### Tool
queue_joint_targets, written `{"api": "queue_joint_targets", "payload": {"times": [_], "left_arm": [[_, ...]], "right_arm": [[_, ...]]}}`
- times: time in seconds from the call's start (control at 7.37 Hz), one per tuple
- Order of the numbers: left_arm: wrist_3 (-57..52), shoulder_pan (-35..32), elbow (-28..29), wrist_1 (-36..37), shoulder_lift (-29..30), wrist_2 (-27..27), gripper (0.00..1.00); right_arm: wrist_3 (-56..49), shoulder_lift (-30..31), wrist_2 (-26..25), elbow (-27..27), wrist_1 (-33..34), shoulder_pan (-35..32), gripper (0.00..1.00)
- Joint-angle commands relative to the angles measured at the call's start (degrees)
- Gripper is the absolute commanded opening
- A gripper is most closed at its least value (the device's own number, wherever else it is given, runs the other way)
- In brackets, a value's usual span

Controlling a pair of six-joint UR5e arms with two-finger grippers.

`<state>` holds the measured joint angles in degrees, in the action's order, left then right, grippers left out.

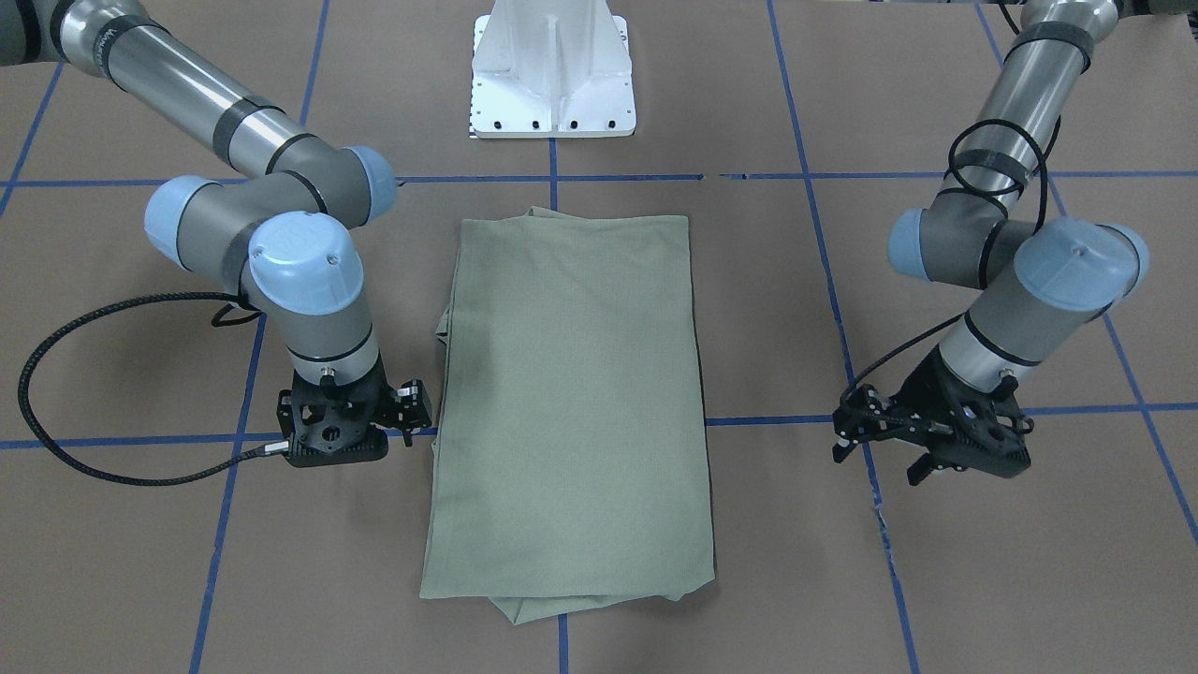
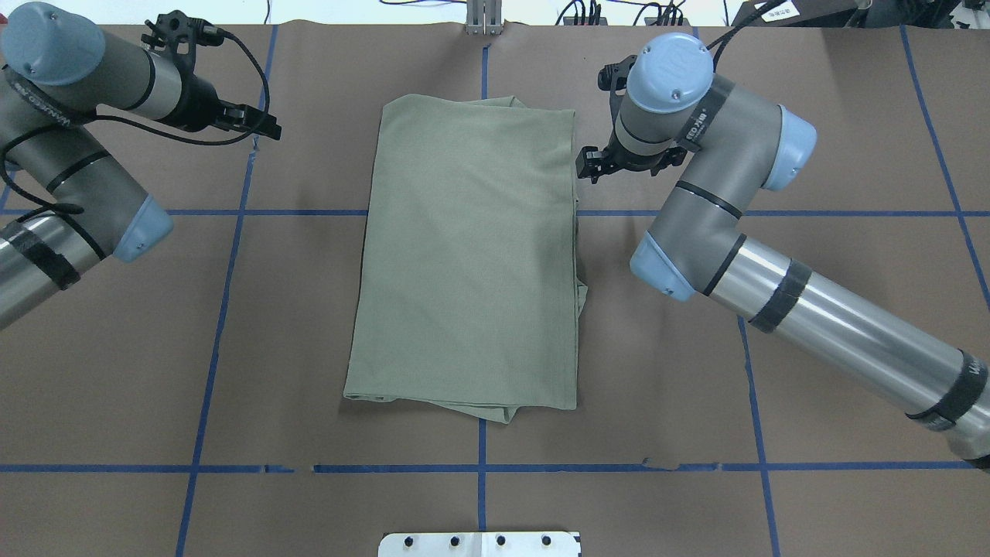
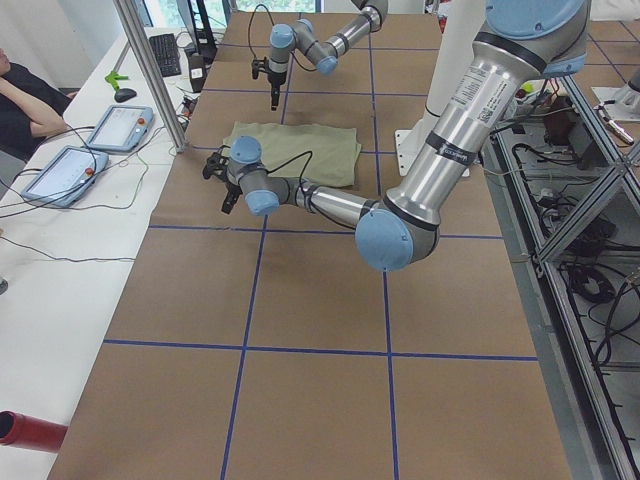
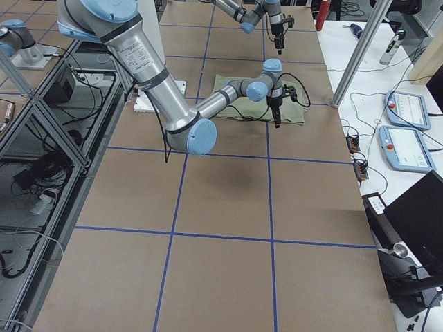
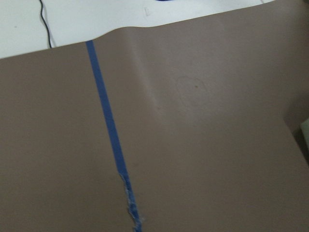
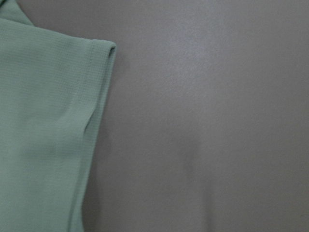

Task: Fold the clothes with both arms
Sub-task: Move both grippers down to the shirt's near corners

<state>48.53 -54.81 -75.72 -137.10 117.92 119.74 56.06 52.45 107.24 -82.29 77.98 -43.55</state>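
The clothes point(image 1: 571, 402) are one pale sage-green shirt, folded into a tall rectangle and lying flat in the middle of the brown table point(image 2: 472, 255). My right gripper point(image 1: 412, 412) hovers just beside the shirt's long edge near its far corner point(image 2: 588, 166). It is open and holds nothing. The right wrist view shows that shirt corner point(image 6: 53, 130) beside bare paper. My left gripper point(image 1: 877, 463) hangs well clear of the shirt's other long edge point(image 2: 263, 124), open and empty. The left wrist view shows brown paper and a blue tape line point(image 5: 108, 130).
The white pedestal base point(image 1: 552, 84) stands at the robot's side of the table. Blue tape lines point(image 2: 479, 467) grid the brown paper. Beyond the far table edge are a metal post point(image 3: 150, 70), control tablets point(image 3: 120, 125) and a seated person point(image 3: 25, 100).
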Motion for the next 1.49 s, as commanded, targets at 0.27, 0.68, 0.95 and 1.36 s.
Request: {"api": "queue_joint_targets", "payload": {"times": [0.27, 0.68, 0.95, 1.36], "left_arm": [[26.99, 12.76, -28.82, 0.08, -16.55, 0.33, 1.00], [43.70, 28.39, -34.33, -0.62, -20.36, -16.50, 1.00], [50.04, 30.46, -32.84, -0.80, -20.01, -19.10, 0.86], [54.21, 33.53, -24.94, -10.00, -18.87, -24.01, 0.83]], "right_arm": [[33.96, 15.11, -3.77, -28.84, -2.83, 12.14, 1.00], [47.26, 17.84, -20.89, -32.41, -8.75, 25.77, 1.00], [48.88, 26.02, -24.53, -29.96, -26.08, 28.08, 1.00], [48.97, 24.81, -24.45, -29.95, -22.69, 28.26, 1.00]]}}
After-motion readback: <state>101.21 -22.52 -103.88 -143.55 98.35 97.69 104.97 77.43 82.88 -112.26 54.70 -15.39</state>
